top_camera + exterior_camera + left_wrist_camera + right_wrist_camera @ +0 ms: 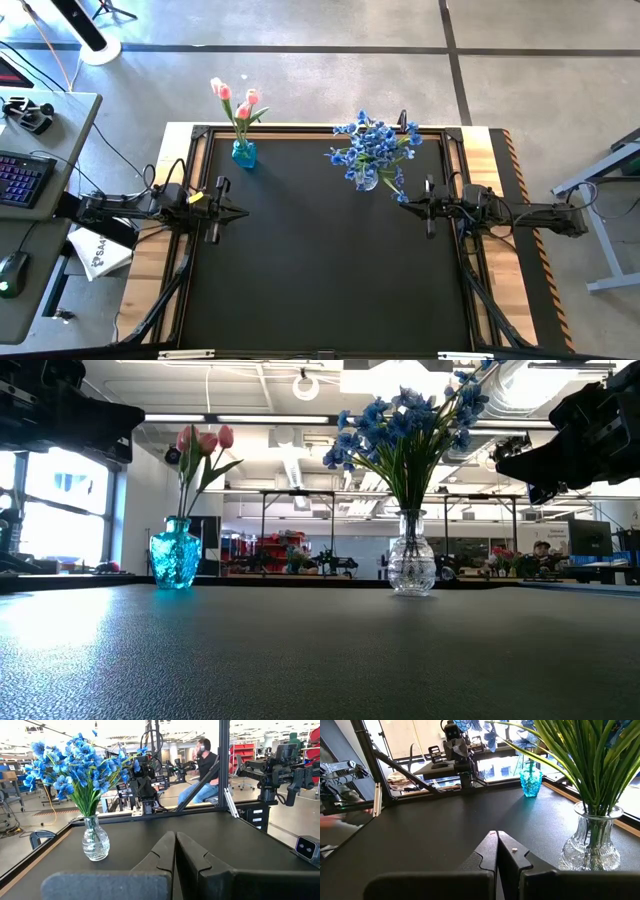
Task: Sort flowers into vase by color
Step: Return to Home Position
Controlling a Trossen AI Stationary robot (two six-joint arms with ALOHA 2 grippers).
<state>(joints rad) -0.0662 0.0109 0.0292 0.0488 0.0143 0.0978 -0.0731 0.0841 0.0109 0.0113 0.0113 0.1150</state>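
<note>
Three pink tulips (238, 102) stand upright in a small blue glass vase (244, 153) at the far left of the black mat; the low view shows them (203, 440) above the vase (175, 559). A bunch of blue blossoms (375, 143) stands in a clear glass vase (411, 560) at the far right, seen too in the left wrist view (75, 760). My left gripper (240, 212) hovers shut at the mat's left edge, empty. My right gripper (403, 203) hovers shut at the right edge, near the clear vase (590, 845), empty.
A metal frame (320, 128) rims the mat, with wooden table edge (505, 200) outside it. A desk with keyboard (22, 180) stands off to the left. A seated person (202, 770) shows in the room beyond. The middle of the mat (320, 260) is bare.
</note>
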